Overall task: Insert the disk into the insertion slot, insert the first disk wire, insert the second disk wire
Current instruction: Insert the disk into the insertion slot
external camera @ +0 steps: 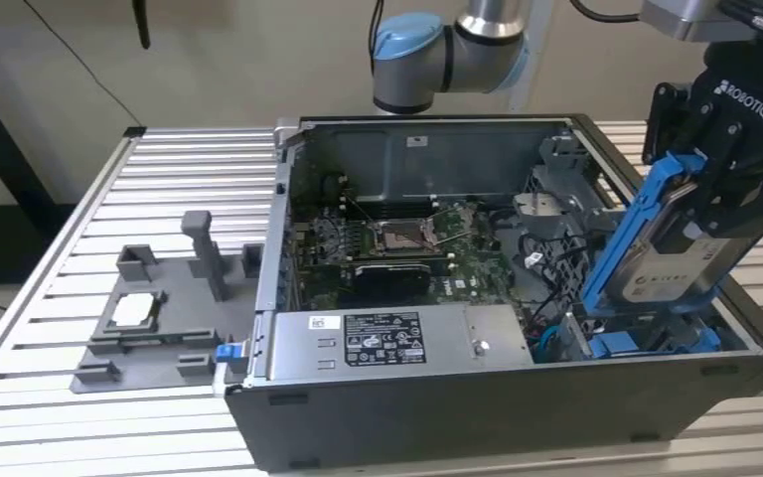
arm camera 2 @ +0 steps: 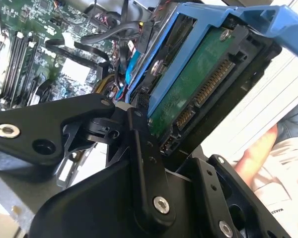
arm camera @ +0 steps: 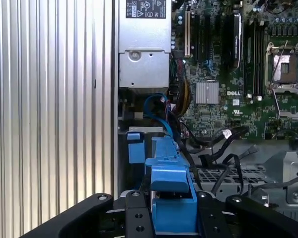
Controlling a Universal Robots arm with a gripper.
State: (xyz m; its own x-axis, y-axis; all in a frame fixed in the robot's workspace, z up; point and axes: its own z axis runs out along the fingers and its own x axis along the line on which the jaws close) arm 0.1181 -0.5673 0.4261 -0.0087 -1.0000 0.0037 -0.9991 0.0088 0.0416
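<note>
My gripper (external camera: 702, 214) is shut on the disk (external camera: 660, 248), a silver drive with a white label in a blue carrier. The disk hangs steeply tilted over the case's corner at the exterior view's right. Its lower end is just above the insertion slot (external camera: 654, 343), a grey cage with blue fittings. In the second wrist view the disk's green board (arm camera 2: 188, 94) and connector face the camera between the black fingers (arm camera 2: 139, 144). In the first wrist view the blue carrier (arm camera: 171, 191) sits between the fingers. A blue cable (arm camera: 156, 105) and black cables (arm camera: 213, 153) lie beside the cage; I cannot tell which are the disk wires.
The open grey computer case (external camera: 488, 417) lies on a slatted aluminium table (external camera: 37, 328). It holds the motherboard (external camera: 395, 243) and a labelled power supply box (external camera: 381, 343). A grey fixture with posts (external camera: 156, 318) stands at the exterior view's left. A person's hand (arm camera 2: 258, 153) shows beyond the disk.
</note>
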